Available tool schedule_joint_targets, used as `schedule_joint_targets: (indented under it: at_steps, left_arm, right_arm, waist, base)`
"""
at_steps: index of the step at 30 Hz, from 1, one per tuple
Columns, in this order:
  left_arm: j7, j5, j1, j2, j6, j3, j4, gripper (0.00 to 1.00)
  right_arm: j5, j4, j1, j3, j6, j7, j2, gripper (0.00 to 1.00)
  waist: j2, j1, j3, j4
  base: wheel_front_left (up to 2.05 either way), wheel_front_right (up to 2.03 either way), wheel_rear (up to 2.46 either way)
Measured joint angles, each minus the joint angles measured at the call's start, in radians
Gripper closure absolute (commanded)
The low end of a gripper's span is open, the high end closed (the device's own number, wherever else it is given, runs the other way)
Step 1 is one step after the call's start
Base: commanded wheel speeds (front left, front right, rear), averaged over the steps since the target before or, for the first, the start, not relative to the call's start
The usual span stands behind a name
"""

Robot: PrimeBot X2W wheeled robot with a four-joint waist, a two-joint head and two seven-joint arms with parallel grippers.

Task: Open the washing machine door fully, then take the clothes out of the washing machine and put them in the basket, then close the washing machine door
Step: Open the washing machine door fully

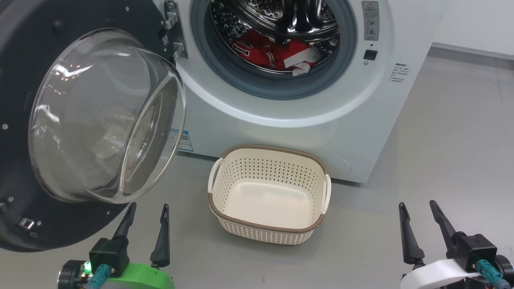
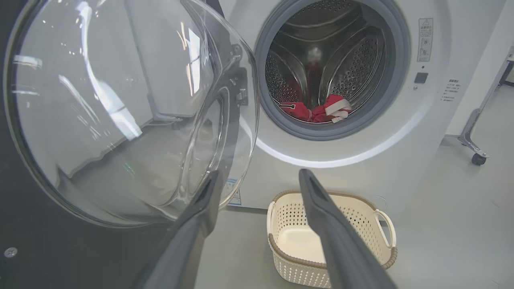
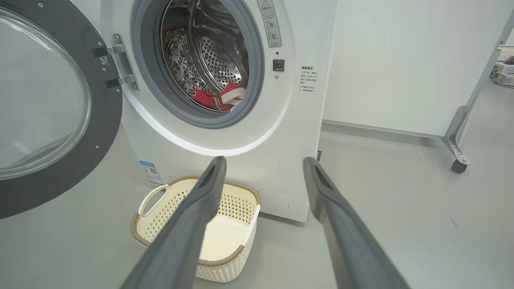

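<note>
The washing machine door [image 1: 92, 120] stands wide at left, so unloading looks next: the left gripper [image 1: 149, 206] and right gripper [image 1: 417, 204], both spread and empty, hang near, and one must reach into the washing machine [image 1: 281, 136] for the clothes [image 1: 277, 52] in its far drum [image 1: 273, 12], above the empty basket [image 1: 269, 168].

lab-like room: washing machine [image 1: 281, 136], wheeled frame [image 3: 455, 148].

1. White washing machine [image 1: 313, 116], grey gasket [image 1: 273, 86], shiny steel drum [image 1: 281, 16] dotted with holes.
2. Red clothes [image 1: 273, 52] with white trim.
3. Cream basket [image 1: 273, 170], hole-patterned sides, brown woven-look rim.
4. Black-rimmed washing machine door [image 1: 104, 116], clear glass.
5. Pale grey floor [image 1: 441, 168].
</note>
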Motion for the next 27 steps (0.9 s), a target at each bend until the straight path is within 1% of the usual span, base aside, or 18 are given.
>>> schedule_joint_targets:
  at_steps: [10, 16, 27]
  left_arm:
    - [0.026, 0.010, 0.016, 0.000, 0.002, -0.005, -0.039, 0.00]
    - [0.039, 0.011, 0.017, 0.000, 0.011, 0.001, -0.054, 0.00]
    - [0.065, 0.011, 0.041, 0.001, 0.020, 0.006, -0.059, 0.00]
  right_arm:
    - [0.000, 0.003, 0.001, 0.013, 0.000, 0.000, 0.002, 0.00]
    - [0.000, 0.004, 0.001, 0.017, 0.000, 0.000, 0.004, 0.00]
    - [0.000, 0.016, 0.001, 0.024, 0.000, 0.000, 0.011, 0.00]
  waist:
    - [0.0000, 0.0000, -0.011, -0.075]
    - [0.0000, 0.0000, -0.013, -0.130]
    - [0.0000, 0.0000, -0.031, -0.221]
  base:
    - [0.00, 0.00, 0.00]
    - [0.00, 0.00, 0.00]
    - [0.00, 0.00, 0.00]
